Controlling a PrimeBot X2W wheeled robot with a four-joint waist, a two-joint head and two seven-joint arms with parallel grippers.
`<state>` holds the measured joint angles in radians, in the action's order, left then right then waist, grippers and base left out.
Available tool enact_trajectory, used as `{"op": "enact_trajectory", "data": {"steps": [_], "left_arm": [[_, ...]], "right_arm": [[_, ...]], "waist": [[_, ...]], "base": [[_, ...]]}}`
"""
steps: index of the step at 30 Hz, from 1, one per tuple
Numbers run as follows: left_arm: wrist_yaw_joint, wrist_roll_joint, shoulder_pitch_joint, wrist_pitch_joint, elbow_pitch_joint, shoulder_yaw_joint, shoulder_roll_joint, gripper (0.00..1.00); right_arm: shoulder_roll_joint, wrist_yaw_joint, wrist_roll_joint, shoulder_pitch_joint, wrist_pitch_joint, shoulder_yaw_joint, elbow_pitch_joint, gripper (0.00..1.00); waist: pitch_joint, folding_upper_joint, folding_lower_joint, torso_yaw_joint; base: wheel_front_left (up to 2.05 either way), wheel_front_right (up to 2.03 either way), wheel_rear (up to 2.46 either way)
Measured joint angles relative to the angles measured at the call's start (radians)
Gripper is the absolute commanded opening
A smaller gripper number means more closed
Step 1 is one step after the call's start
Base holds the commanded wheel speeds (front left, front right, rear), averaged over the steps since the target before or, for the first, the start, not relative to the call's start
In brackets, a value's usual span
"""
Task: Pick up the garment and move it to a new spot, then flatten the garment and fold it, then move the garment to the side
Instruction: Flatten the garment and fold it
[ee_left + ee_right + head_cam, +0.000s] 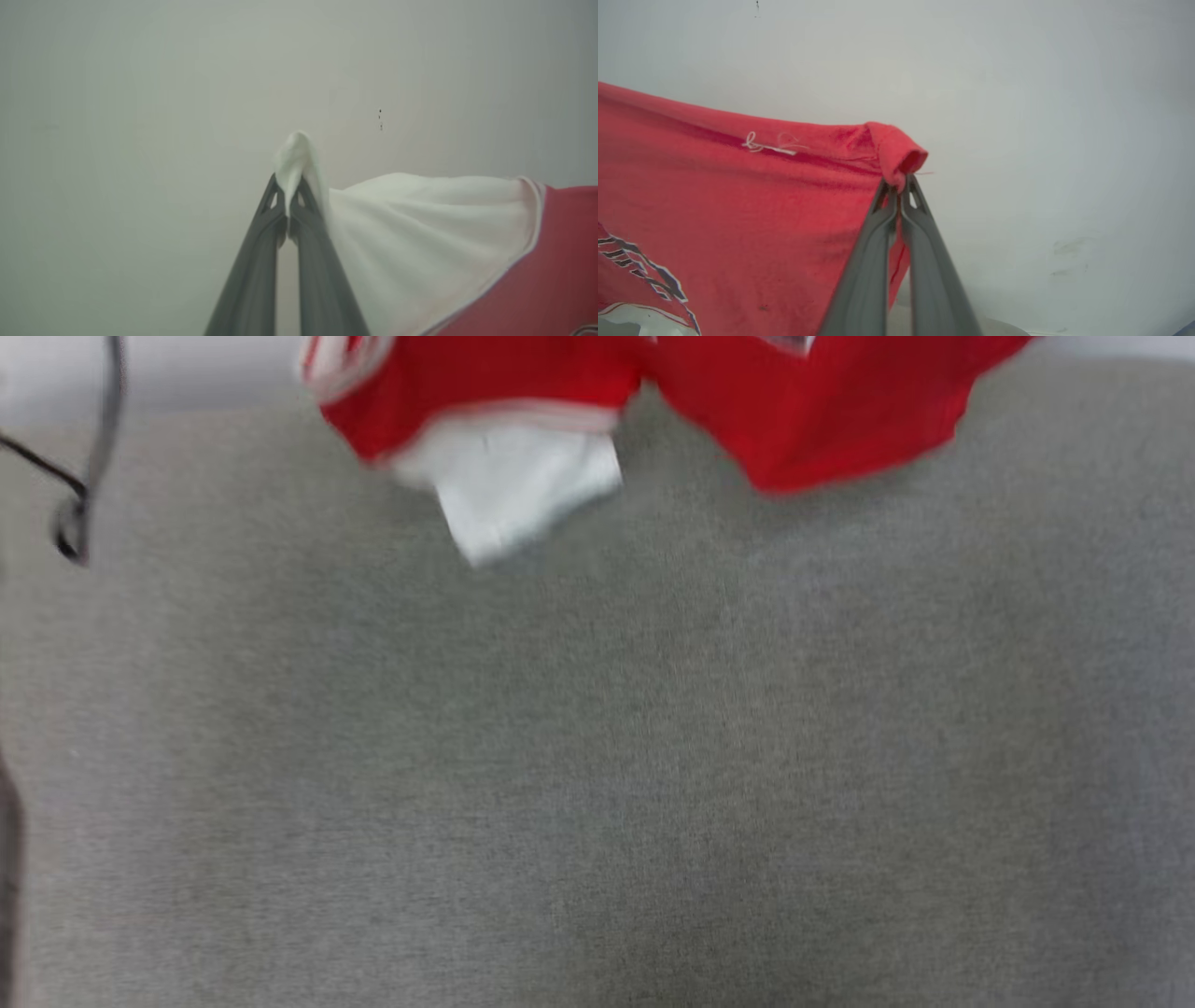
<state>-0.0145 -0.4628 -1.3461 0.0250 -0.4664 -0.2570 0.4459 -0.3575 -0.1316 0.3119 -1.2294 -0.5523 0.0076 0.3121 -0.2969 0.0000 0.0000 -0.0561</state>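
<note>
The garment (812, 411), red with a white sleeve (513, 485), hangs along the top edge of the head view, above the grey cloth-covered surface (597, 756). In the left wrist view my left gripper (289, 189) is shut on a pinch of the white sleeve (420, 224), which drapes off to the right into red cloth (560, 261). My right gripper (899, 189) is shut on a folded red edge of the garment (738, 196), which spreads to the left; black, white-outlined lettering (644, 275) shows at the lower left there.
A dark cable with a loop (79, 513) hangs at the upper left of the head view. Behind both grippers stands a plain pale wall (140, 93). The grey surface stretches wide below the hanging cloth.
</note>
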Motion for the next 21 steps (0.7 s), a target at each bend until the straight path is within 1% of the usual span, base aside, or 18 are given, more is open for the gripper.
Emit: {"op": "enact_trajectory", "data": {"steps": [5,11,15,21], "left_arm": [[0.005,0.034,-0.181,-0.01,-0.026,0.01,0.04,0.0],[0.007,0.055,-0.336,-0.004,-0.034,0.01,0.054,0.0],[0.018,0.064,-0.379,-0.009,-0.036,0.008,0.054,0.0],[0.042,0.061,-0.39,-0.012,-0.025,0.012,0.052,0.0]], "right_arm": [[0.013,0.0,-0.024,-0.155,0.101,0.019,0.037,0.0],[0.011,0.0,-0.034,-0.337,0.227,0.055,0.121,0.0],[0.014,0.0,-0.024,-0.424,0.309,0.091,0.21,0.0],[0.021,0.0,0.024,-0.495,0.405,0.166,0.302,0.0]], "waist": [[-0.114,0.0,0.0001,-0.02],[-0.251,0.0,0.0001,-0.039],[-0.333,0.0,0.0002,-0.046],[-0.426,0.0,0.0002,-0.052]], "base": [[0.0,0.0,0.0],[0.0,0.0,0.0],[0.0,0.0,0.0],[0.0,0.0,0.0]]}}
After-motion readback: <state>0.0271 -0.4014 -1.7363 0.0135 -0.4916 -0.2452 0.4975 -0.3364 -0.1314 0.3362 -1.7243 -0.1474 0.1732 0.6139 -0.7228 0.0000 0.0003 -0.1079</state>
